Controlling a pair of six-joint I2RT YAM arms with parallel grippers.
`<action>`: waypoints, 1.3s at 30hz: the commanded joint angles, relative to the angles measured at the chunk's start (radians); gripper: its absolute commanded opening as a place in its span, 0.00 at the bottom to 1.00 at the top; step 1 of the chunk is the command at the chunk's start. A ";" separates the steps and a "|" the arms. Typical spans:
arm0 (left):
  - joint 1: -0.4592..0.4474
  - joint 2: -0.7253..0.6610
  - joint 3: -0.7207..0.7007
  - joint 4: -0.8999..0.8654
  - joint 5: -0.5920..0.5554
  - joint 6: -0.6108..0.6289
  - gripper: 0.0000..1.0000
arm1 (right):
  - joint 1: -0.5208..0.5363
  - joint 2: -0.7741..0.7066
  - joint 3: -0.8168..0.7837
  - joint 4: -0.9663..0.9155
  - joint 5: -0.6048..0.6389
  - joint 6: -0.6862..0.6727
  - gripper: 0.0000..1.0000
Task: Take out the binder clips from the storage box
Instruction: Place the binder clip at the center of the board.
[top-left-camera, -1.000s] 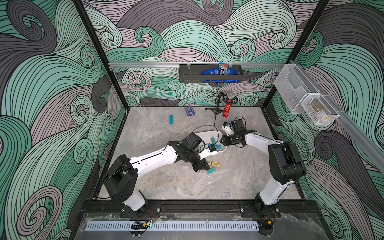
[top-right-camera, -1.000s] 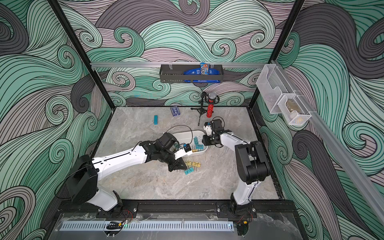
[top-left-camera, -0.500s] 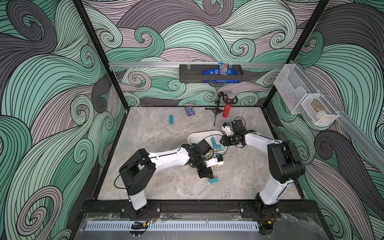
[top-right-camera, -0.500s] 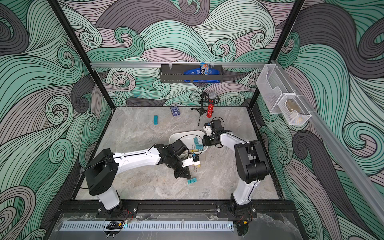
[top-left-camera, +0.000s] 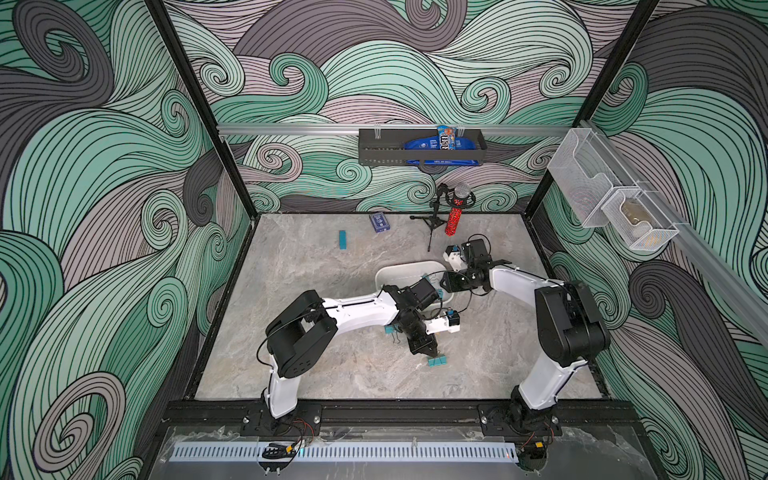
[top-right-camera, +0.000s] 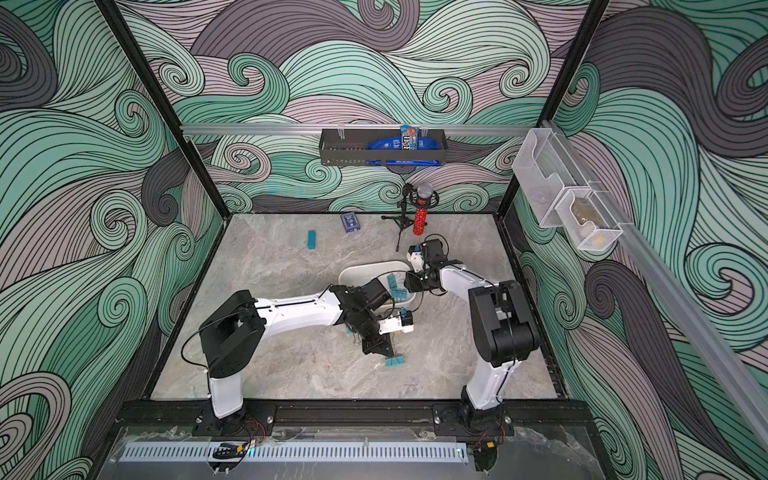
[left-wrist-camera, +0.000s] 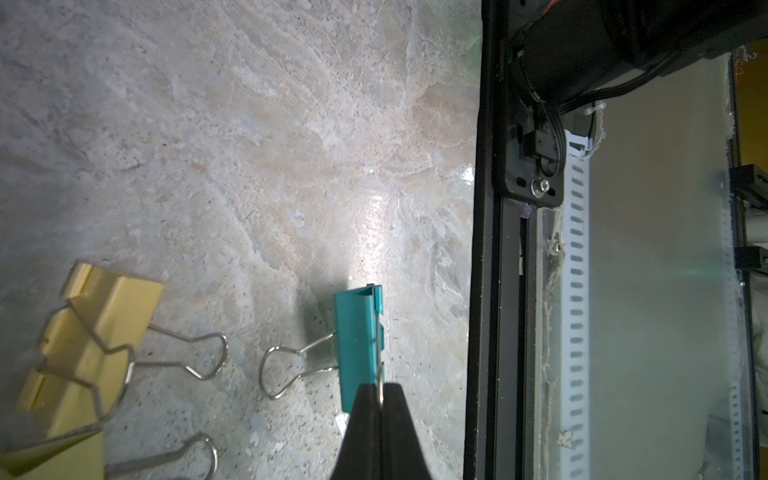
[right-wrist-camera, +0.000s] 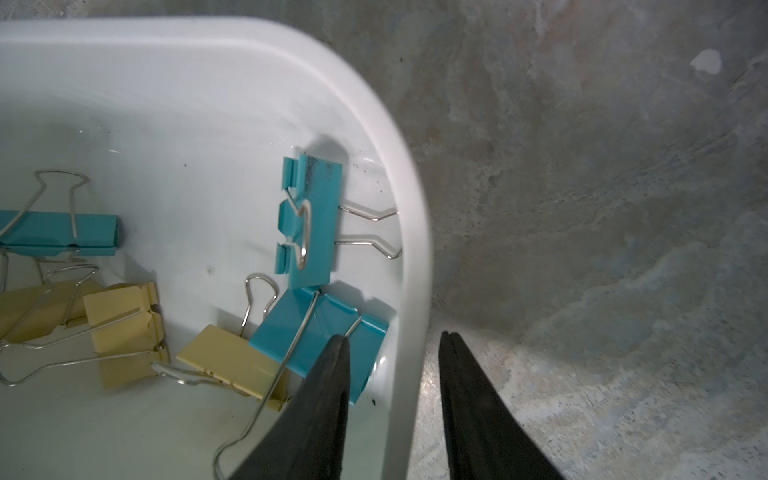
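A grey marbled tabletop (top-left-camera: 311, 266) sits inside walls printed with teal and grey swirls. Near its middle lies the white storage box (top-left-camera: 399, 272), shallow with rounded corners. The right wrist view shows binder clips (right-wrist-camera: 309, 220) in it: three teal and at least two yellow, lying loose on its floor near one end.

The right gripper (right-wrist-camera: 392, 334) stands astride that end wall, one black finger inside above the clips and one outside. Its jaws are a narrow way apart, and it is not clear whether they press the wall.

The left gripper (left-wrist-camera: 380, 388) is low over the table, nearer the front edge. Its jaws are pressed together on a thin silver part of a teal clip (left-wrist-camera: 359, 349) that lies outside the box. Two yellow clips (left-wrist-camera: 95, 332) lie near it.

On the back wall a black tray (top-left-camera: 422, 147) holds blue packets (top-left-camera: 419, 143). Clear mesh bins (top-left-camera: 611, 199) hang on a side wall, one with something tan inside.
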 joint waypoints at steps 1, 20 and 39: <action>-0.007 0.024 0.053 -0.031 0.014 0.036 0.00 | 0.002 0.011 -0.010 -0.008 -0.004 -0.012 0.38; 0.001 0.141 0.152 -0.050 0.073 0.072 0.00 | 0.003 0.009 -0.010 -0.007 -0.007 -0.011 0.38; 0.043 0.198 0.198 -0.047 0.047 0.064 0.03 | 0.003 0.007 -0.010 -0.008 -0.006 -0.012 0.38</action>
